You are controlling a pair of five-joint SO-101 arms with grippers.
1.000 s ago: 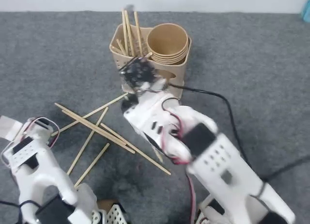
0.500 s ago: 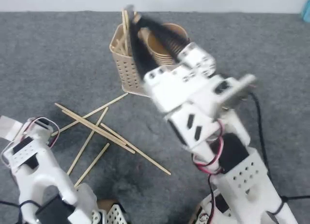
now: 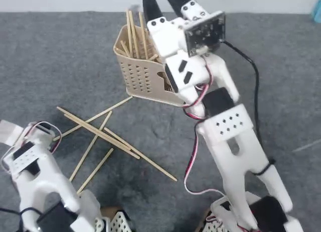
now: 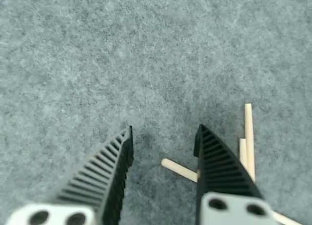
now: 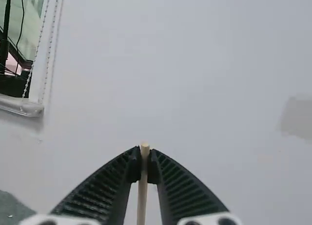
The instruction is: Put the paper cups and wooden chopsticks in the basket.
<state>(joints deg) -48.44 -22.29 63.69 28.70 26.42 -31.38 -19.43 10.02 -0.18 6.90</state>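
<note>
The right fingers (image 5: 132, 164) have swung up, maybe over the basket (image 3: 140, 76) at 12 o'clock, clenched on a chopstick (image 5: 142, 200) to drop in. Left fingers (image 4: 117, 159) hang released.

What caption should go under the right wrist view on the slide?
Right gripper shut on one wooden chopstick, aimed at a white wall.

Grey carpet (image 3: 50, 51), white wall (image 5: 195, 64), window (image 5: 18, 45)

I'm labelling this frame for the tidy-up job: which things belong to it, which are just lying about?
Job: beige perforated plastic basket; loose pale wooden chopsticks; one chopstick clamped in the right gripper.
Lying about: black cable; white slip.
</note>
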